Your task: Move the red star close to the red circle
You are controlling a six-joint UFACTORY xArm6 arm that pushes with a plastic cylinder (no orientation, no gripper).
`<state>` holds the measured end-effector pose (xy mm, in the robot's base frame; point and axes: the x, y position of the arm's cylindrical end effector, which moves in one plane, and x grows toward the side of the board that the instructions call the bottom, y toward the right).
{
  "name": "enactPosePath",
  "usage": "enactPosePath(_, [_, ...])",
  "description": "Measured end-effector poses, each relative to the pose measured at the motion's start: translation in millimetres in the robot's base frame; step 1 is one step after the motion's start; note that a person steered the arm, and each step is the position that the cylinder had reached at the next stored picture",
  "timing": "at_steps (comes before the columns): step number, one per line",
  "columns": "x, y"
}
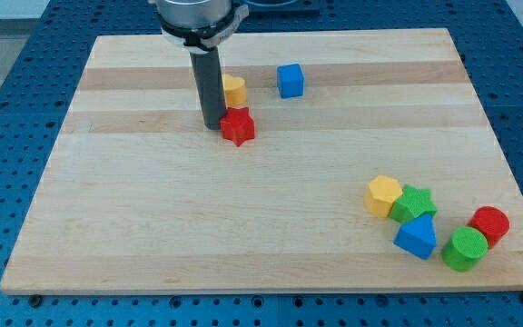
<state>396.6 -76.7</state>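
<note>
Touching red star (238, 126), my tip (213, 124), yellow block (233, 89) behind, red circle (489, 224) far, no jaws.

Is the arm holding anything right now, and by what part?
Nothing is held. My tip sits against the red star's left side; it can only push.

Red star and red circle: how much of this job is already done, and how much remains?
Done: nothing visible yet; the red star sits in the upper middle of the board, far from the red circle at the lower right. In hand: my tip is at the star's left side, seemingly touching it, a yellow block just behind. Left: probably the whole push toward the view's lower right, stopping beside the circle and the green cylinder.
</note>
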Motion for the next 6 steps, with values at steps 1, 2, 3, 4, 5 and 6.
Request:
enactPosePath(1, [8.6, 18.9])
enactPosePath(2, [13.3, 40.1])
enactPosePath(3, [28.5, 60.3])
enactPosePath(4, [38.2, 80.8])
enactPosePath(5, [43.9, 98.5])
enactPosePath(6, [49.0, 117.1])
